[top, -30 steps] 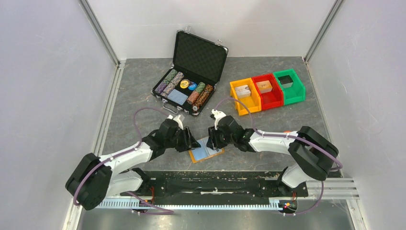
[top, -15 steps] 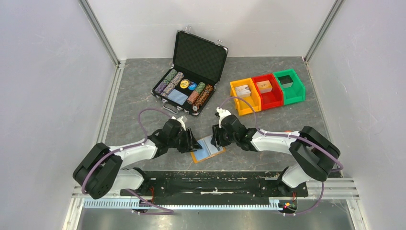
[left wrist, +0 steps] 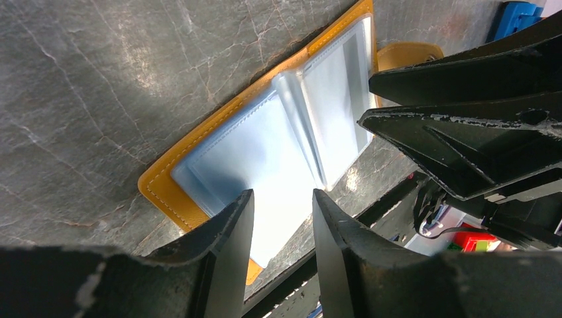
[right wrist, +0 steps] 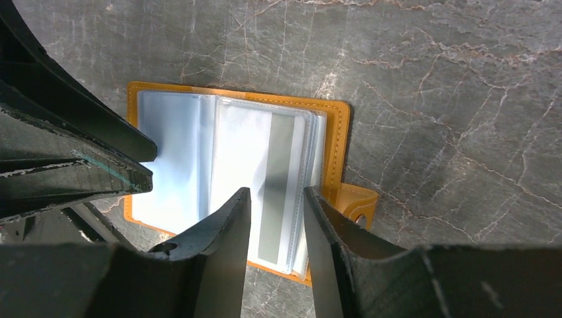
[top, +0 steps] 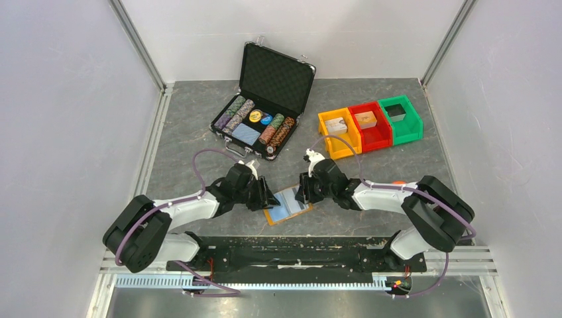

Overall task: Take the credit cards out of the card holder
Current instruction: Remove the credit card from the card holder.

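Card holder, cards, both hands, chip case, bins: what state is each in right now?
card holder: open flat on the table, clear sleeves facing up
credit cards: inside the sleeves, none out
left hand: open, over the holder, holding nothing
right hand: open, over the holder, holding nothing
chip case: lid up
bins: upright, something in each

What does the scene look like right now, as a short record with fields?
card holder: open flat on the table, clear sleeves facing up
credit cards: inside the sleeves, none out
left jaws: parted over the holder's left page, gripping nothing
right jaws: parted over the right page's striped card, gripping nothing
chip case: open, at the back
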Robot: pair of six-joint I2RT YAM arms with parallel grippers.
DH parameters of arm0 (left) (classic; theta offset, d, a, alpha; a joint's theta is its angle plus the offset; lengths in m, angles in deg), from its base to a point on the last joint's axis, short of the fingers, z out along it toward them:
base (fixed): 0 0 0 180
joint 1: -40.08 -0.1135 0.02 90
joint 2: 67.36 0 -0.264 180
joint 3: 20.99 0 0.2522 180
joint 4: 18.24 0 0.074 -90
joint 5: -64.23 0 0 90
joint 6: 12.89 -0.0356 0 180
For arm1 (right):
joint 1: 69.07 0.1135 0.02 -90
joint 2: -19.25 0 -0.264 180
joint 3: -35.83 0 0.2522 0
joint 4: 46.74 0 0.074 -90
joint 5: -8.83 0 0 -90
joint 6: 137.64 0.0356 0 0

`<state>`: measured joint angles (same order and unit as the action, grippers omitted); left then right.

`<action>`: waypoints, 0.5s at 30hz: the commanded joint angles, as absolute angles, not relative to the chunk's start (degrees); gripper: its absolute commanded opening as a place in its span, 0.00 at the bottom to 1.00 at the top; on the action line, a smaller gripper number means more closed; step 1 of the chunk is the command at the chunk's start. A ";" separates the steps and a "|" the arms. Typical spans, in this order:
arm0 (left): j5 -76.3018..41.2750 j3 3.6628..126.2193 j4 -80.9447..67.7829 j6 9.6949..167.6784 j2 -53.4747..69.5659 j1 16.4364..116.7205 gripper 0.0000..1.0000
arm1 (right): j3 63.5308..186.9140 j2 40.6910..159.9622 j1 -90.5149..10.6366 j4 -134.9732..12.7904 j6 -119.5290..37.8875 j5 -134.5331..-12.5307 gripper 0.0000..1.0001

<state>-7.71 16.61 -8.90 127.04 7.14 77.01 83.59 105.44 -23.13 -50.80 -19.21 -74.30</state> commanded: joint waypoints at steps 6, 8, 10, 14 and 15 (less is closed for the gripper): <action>-9.72 16.61 -5.05 126.77 8.45 76.82 0.45 | 79.68 103.33 -24.85 -44.68 -15.90 -65.94 0.31; -9.69 16.76 -5.08 126.77 8.49 76.82 0.45 | 79.18 103.15 -25.23 -42.77 -15.17 -64.02 0.30; -9.58 16.74 -5.10 126.73 8.61 76.82 0.45 | 78.95 103.10 -25.45 -41.22 -14.67 -62.24 0.29; -9.49 16.67 -5.27 126.68 8.82 76.83 0.45 | 78.27 102.93 -25.53 -38.92 -13.81 -60.42 0.28; -9.47 16.75 -5.37 126.68 8.81 76.82 0.45 | 78.16 102.89 -25.52 -38.59 -13.59 -60.24 0.28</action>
<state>-7.69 16.61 -8.82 127.04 7.40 77.01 78.76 104.41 -25.56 -43.90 -15.41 -64.66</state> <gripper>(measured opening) 0.455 0.284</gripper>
